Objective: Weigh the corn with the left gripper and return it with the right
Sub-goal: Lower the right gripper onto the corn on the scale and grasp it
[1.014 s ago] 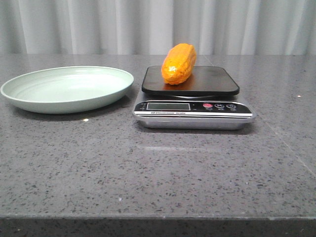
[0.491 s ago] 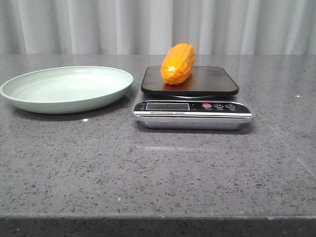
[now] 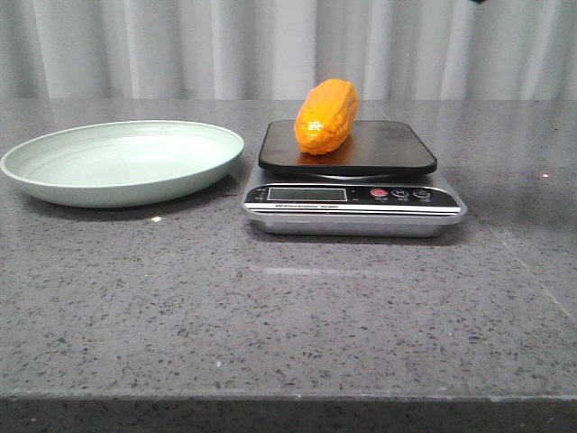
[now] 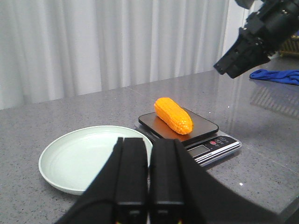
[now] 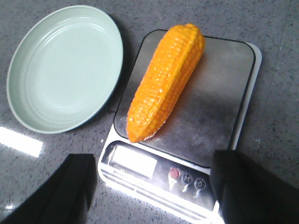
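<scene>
**Right gripper over scale, corn not yet grabbed**

Front: no gripper in view. We see the stubby glossy orange-yellow corn cob (image 3: 326, 116) lying on the black-topped silver digital scale (image 3: 353, 193); the pale green oval plate (image 3: 54, 185) beside it holds nothing.

Left wrist: black left gripper (image 4: 149, 182) has its fingers pressed together, holding nothing, well back from the corn.

Right wrist: black right gripper (image 5: 152, 189) spread wide above the scale. Our concern: the cob lies diagonal and looks slick; an off-axis pinch could roll it off the platform.

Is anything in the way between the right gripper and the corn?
Nothing visible. The right gripper hangs open above the corn, which lies bare on the scale. The plate beside it holds nothing.
</scene>
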Controlling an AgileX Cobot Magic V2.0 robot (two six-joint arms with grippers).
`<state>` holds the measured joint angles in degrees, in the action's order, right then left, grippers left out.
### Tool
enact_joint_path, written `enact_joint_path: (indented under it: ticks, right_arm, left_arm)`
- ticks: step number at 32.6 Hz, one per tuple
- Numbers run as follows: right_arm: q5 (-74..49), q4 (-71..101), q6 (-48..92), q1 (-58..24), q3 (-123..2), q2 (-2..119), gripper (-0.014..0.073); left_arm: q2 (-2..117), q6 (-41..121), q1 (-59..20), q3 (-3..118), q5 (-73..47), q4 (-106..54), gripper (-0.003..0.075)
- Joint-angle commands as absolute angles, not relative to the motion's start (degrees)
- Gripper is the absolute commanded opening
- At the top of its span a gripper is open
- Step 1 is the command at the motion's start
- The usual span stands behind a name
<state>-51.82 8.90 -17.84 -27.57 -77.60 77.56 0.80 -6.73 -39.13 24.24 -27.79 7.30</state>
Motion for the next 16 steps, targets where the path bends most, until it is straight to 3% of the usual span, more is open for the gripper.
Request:
enact_joint_path:
  ticks: [1, 16]
  right_arm:
    - [-53.0, 2.6, -25.5, -29.9, -86.3, 81.7, 0.0602]
    - [-76.9, -7.3, -36.0, -35.1, -115.4, 106.5, 0.0602]
  left_arm:
    - [1.6, -6.8, -39.1, 25.5, -23.0, 7.2, 0.0127]
    - [1.6, -6.8, -39.1, 25.5, -23.0, 7.2, 0.0127]
